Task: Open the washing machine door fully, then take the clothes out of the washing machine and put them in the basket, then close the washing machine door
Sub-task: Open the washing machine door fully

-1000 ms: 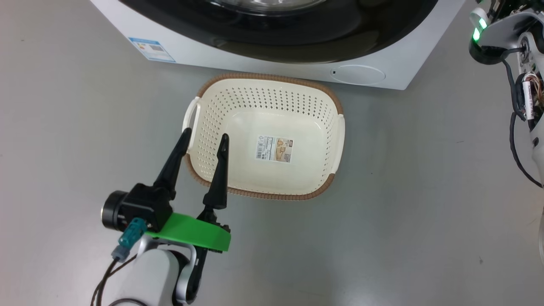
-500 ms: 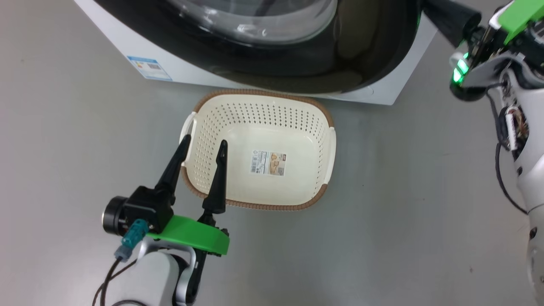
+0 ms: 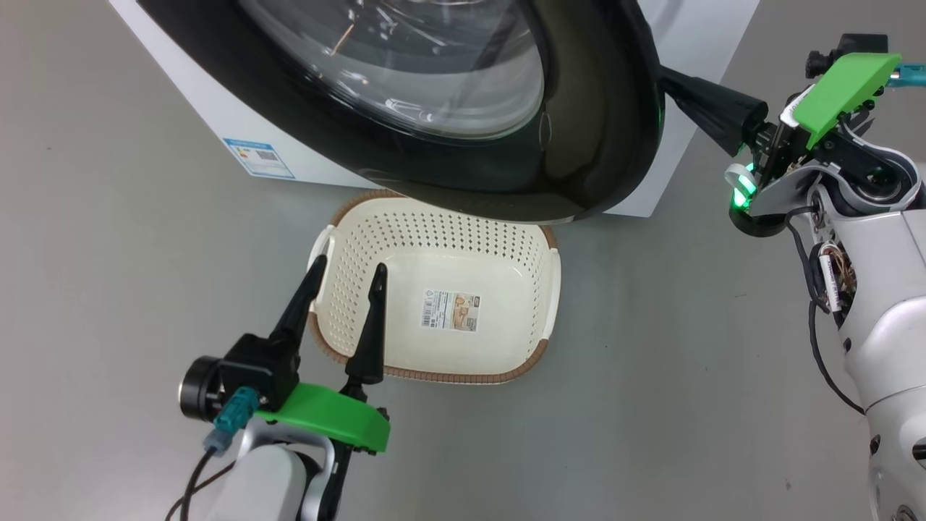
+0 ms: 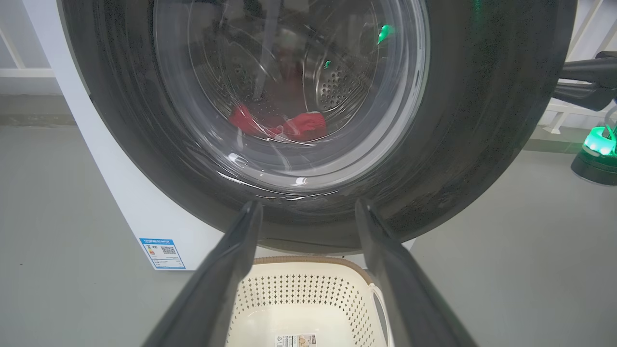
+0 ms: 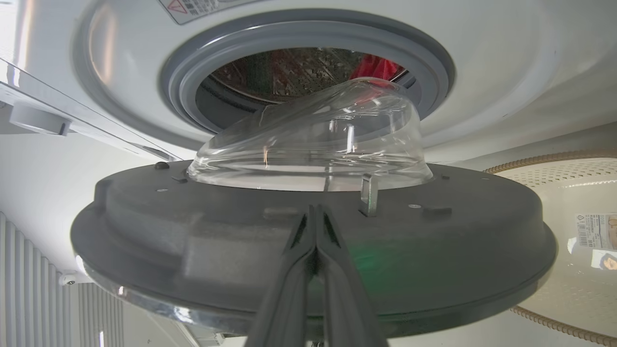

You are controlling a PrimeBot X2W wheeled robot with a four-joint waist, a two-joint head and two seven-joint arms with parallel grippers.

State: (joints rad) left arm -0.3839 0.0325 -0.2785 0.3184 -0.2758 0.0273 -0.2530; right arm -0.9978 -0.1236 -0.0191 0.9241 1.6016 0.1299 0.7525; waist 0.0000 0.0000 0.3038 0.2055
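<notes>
Six lots, largest first. Lots one and two? (Clerk)

Lot one: big white box-shaped front-loading washing machine (image 5: 482,58), with grey rubber gasket, perforated steel drum and blue label low on its front. It stands on the grey floor (image 3: 651,376). Lot two: large round washing machine door (image 3: 593,145), glossy black rim, bulging clear glass bowl. It is partly swung open, and in the head view its lower edge hangs over the far rim of lot three. (Checker)

Lots three and four? (Clerk)

Lot three: small cream-white perforated plastic basket (image 3: 448,235), brown woven-look rim, paper label on its bottom, on the floor just in front of the machine. Lot four: soft red fabric clothes (image 4: 303,127), lying in the drum, seen through the door glass. (Checker)

Five and six? (Clerk)

Lot five: the left tool (image 3: 349,263), fingers wide apart, gripping nothing, over the basket's left handle side in the head view. Lot six: the right tool (image 5: 314,217), fingers pressed together, tips at the door's grey inner face just beside its metal latch hook. Contact cannot be told. (Checker)
</notes>
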